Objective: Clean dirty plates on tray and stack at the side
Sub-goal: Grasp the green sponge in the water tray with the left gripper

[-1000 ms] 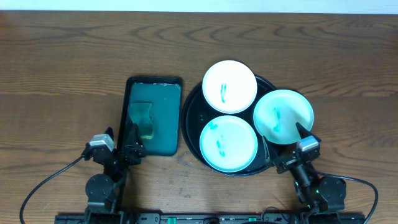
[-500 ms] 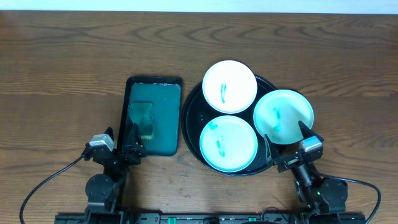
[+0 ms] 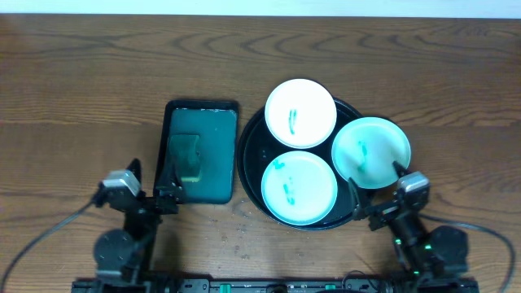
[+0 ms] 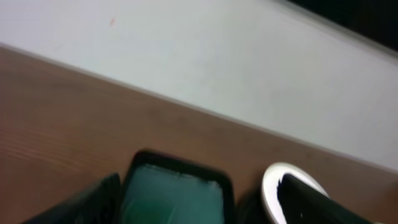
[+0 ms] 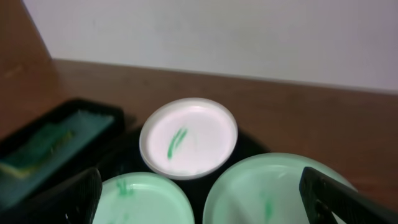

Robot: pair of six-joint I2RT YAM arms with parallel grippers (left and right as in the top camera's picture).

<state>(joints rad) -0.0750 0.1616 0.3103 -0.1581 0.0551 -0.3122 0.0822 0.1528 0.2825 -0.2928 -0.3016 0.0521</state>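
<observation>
Three small white plates with teal-green smears lie on the round black tray (image 3: 254,156): a far plate (image 3: 300,113), a near plate (image 3: 299,187) and a right plate (image 3: 371,152). The right wrist view shows the far plate (image 5: 188,137), the near plate (image 5: 140,200) and the right plate (image 5: 273,193). My right gripper (image 3: 376,192) is open and empty at the tray's near right rim, its fingers (image 5: 205,205) spread wide. My left gripper (image 3: 169,177) is open and empty over the near edge of the rectangular green tray; its fingers (image 4: 199,208) frame that tray.
A dark-green rectangular tray (image 3: 213,146) holding a sponge (image 3: 186,155) sits left of the round tray; it also shows in the left wrist view (image 4: 174,193). Brown wooden table (image 3: 98,73) all round, with a pale wall behind it.
Both arms have risen a little. The plates, trays and sponge have not moved.
</observation>
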